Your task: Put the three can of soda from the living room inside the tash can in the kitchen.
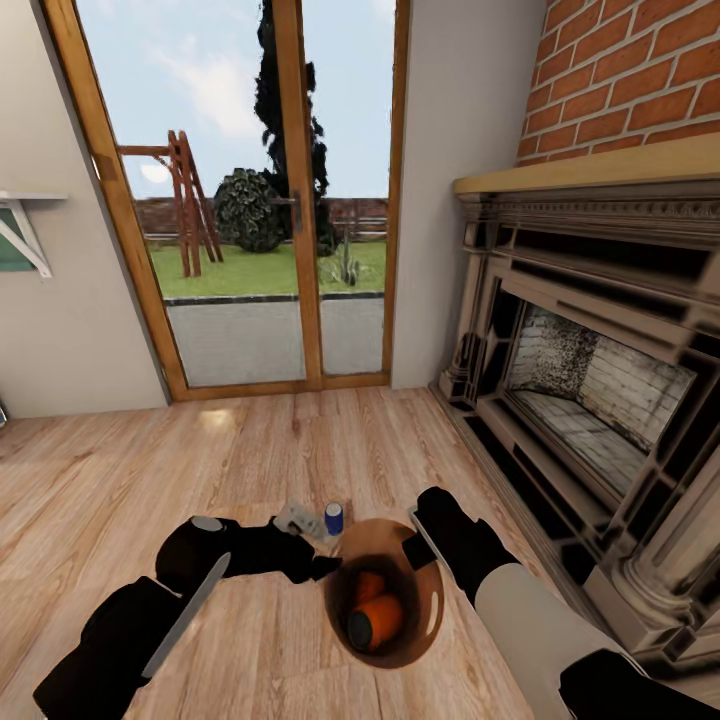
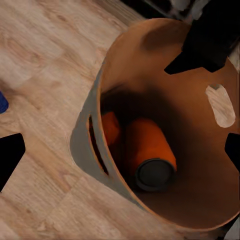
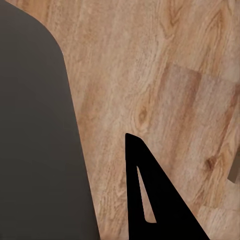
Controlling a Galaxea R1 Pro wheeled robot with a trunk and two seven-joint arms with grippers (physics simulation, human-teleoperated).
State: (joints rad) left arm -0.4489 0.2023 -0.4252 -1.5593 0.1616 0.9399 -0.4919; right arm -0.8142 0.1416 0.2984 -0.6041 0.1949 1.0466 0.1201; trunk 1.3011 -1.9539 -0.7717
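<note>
In the head view, the robot stands in the living room facing the glass doors [image 1: 250, 190], with the fireplace [image 1: 590, 370] off toward two o'clock. A brown bin [image 1: 425, 610] hangs just in front of the trunk, and the right end effector [image 1: 422, 545] looks clamped on its rim at about one o'clock; the right wrist view shows a dark wall pressed beside one finger [image 3: 150, 200], which fits a closed pinch on the bin. Two orange cans [image 2: 150, 150] lie inside at the bottom, one partly hidden behind the other. The dark blue can [image 1: 333, 518] stands upright on the wood floor [image 1: 200, 450] at eleven o'clock of the bin, just beside it. The left end effector [image 1: 325, 567] sits close to the bin's rim at about nine o'clock, and whether its jaws are parted or shut cannot be told, though nothing appears held between them. The main risk, as I judge it, is the single-edge grip: the bin could swing or tip as the base moves, rolling the orange cans out. Reaching for the blue can with the left arm might knock it over, since the bin and that arm crowd it, and a toppled can would roll away across the boards. Lowering the bin carelessly could also land it on the blue can.
</note>
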